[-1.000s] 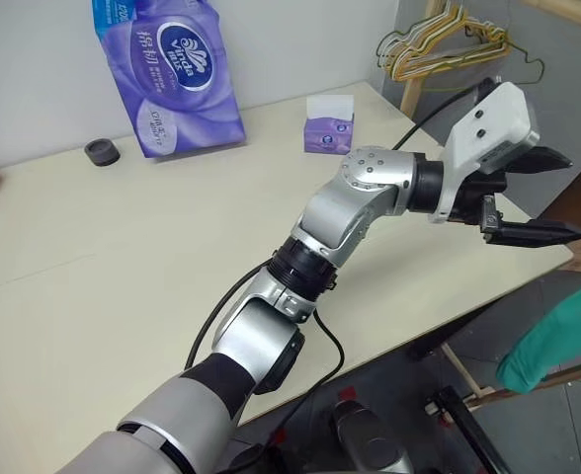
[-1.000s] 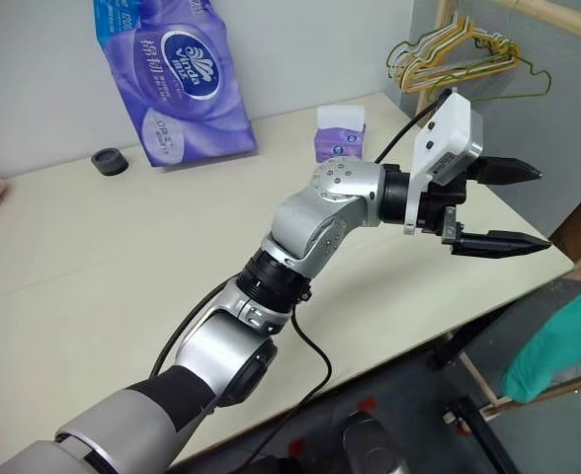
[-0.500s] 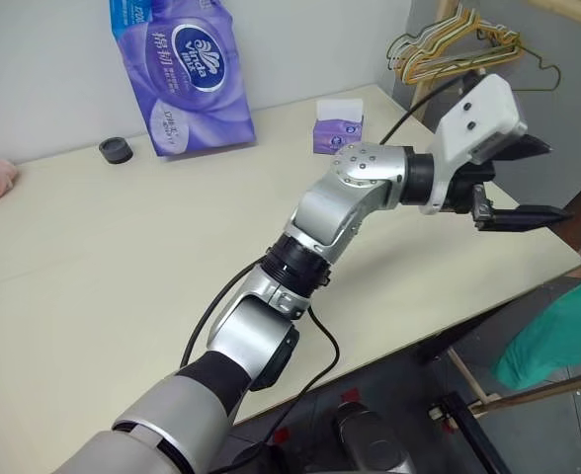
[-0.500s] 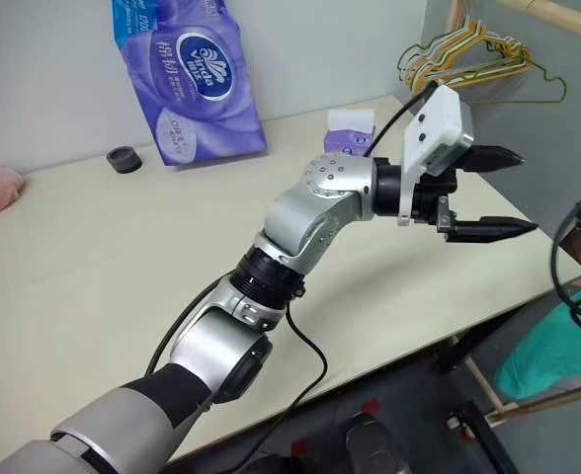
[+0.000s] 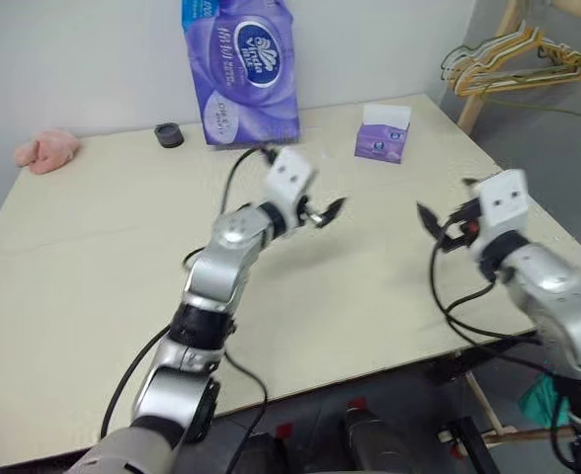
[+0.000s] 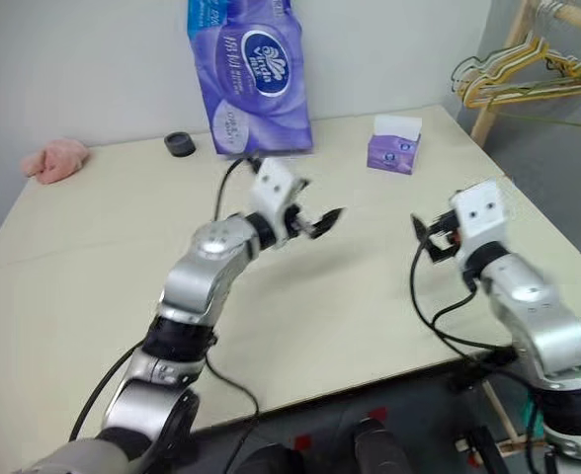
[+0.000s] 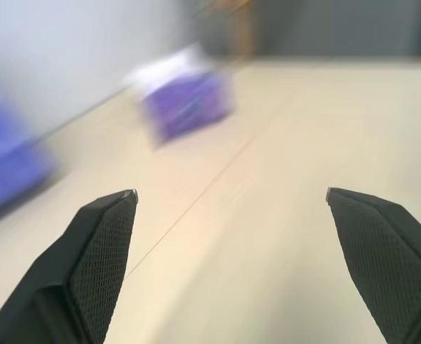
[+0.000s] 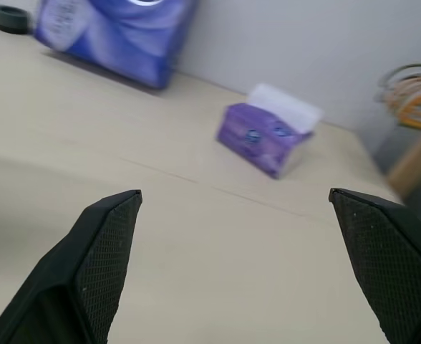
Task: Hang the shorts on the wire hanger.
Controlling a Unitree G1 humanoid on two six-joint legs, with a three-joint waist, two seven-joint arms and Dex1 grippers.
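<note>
Two empty claws, left claw (image 5: 328, 210) and right claw (image 5: 439, 227), gape wide above bare middle of the pale rectangular desk (image 5: 93, 286), arms outstretched, level, well inside its edges.

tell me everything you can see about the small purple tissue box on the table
The small purple tissue box is a low rectangular carton, purple with small printed marks on its side, and a white tissue sticks up from its top. It sits flat on the cream table, near the far right corner, to the right of the tall purple tissue pack. Nothing but the table touches it. It looks unopened beyond the pulled tissue.
</note>
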